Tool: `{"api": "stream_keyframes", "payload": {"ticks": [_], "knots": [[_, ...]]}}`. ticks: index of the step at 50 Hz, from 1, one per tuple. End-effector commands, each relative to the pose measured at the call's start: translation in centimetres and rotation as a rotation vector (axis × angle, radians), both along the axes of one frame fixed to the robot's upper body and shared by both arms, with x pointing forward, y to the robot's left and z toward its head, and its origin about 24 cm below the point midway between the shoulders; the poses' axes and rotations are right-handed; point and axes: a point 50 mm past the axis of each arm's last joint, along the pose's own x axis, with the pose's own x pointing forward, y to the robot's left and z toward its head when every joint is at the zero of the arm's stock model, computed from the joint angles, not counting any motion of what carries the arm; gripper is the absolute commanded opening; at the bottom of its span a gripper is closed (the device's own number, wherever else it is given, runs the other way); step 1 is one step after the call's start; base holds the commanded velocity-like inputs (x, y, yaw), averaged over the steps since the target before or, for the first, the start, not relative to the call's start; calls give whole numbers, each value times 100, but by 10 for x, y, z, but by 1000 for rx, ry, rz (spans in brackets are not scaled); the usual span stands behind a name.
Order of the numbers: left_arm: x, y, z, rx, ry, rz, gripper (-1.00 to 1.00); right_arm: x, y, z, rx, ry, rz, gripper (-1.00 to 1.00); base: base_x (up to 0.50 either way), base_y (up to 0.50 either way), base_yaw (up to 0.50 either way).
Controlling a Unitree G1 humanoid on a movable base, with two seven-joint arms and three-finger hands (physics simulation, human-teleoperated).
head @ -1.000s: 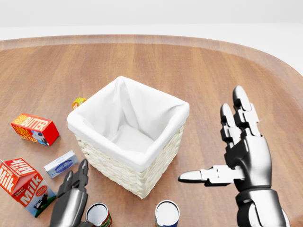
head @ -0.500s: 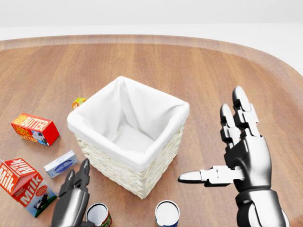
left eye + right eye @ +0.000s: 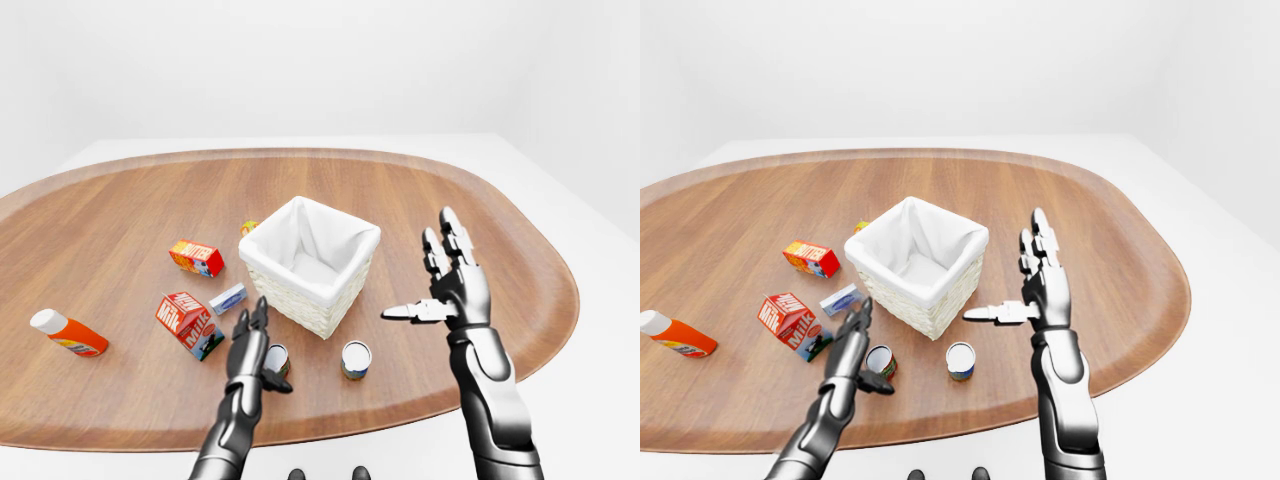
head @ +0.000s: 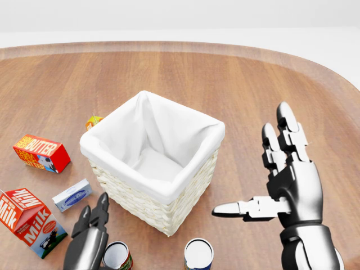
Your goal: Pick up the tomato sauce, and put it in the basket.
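While my left hand (image 3: 250, 345) hovers low over the desk (image 3: 120, 220), its fingers are extended and unclenched, grasping nothing; in the left-eye view its thumb points right, just beside the red-labelled can (image 4: 117, 256). I take that can, upright with a white top, for the tomato sauce, though its label is too small for me to read. It stands on the desk below the basket (image 4: 153, 194) in the head view, apart from the wicker wall. A second can (image 4: 198, 253), blue-labelled and upright, stands to its right, near the basket's lower corner.

My right hand (image 4: 284, 180) is raised to the right of the basket, palm turned left, two fingers pointing up and the thumb held out horizontally toward the basket; it too is released and holds nothing.

The basket, square and lined with white cloth (image 4: 152, 135), sits near the middle of the oval desk and looks empty. To its left in the head view are:
- a small blue-and-white box (image 4: 72, 195), just beside the basket;
- a milk carton (image 4: 29, 220), standing upright, lower left;
- a butter box (image 4: 41, 152), farther up;
- a small orange-and-yellow item (image 4: 93, 121), mostly hidden behind the basket's rim.

Well apart at the far left of the left-eye view, an orange bottle (image 3: 68, 334) with a white cap lies on its side.
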Motion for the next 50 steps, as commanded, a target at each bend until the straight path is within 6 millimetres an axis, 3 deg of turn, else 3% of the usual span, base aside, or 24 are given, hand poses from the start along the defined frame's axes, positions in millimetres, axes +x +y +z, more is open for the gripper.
{"api": "stream_keyframes", "payload": {"ticks": [1, 50], "knots": [[-2, -1, -3, 5, 8, -2, 100, 1, -1, 0, 1, 0, -2, 100, 0, 0, 0], [2, 2, -14, 43, 43, 21, 100, -1, 1, -1, 2, 2, 0, 100, 0, 0, 0]]}}
